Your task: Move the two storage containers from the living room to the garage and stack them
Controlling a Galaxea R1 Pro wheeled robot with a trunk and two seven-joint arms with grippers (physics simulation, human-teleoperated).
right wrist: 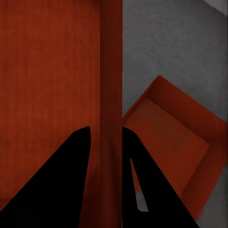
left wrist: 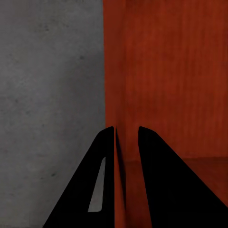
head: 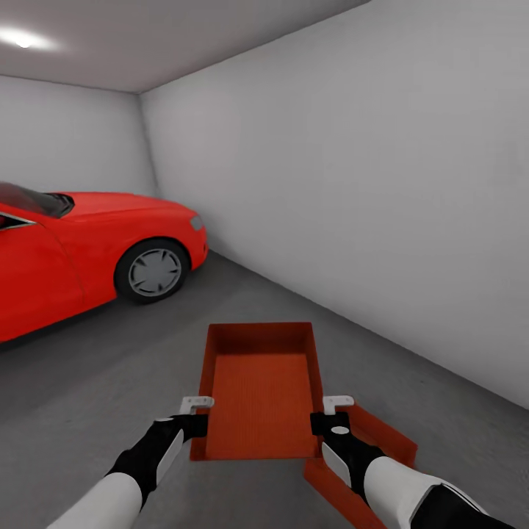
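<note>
In the garage, I hold one orange-red storage container (head: 261, 393) level in front of me, above the dark grey floor (head: 110, 382). My left gripper (head: 197, 422) is shut on its left wall (left wrist: 166, 80), a finger on each side. My right gripper (head: 323, 420) is shut on its right wall (right wrist: 110, 95) in the same way. The other storage container (head: 386, 435) lies on the floor below and to the right, turned at an angle. My right arm partly hides it. The right wrist view shows its open inside (right wrist: 166, 142).
A red car (head: 81, 250) is parked at the left, its front wheel (head: 153, 272) facing me. A plain white wall (head: 367, 184) runs along the right side, close to the container on the floor. Bare grey floor lies between the car and the wall.
</note>
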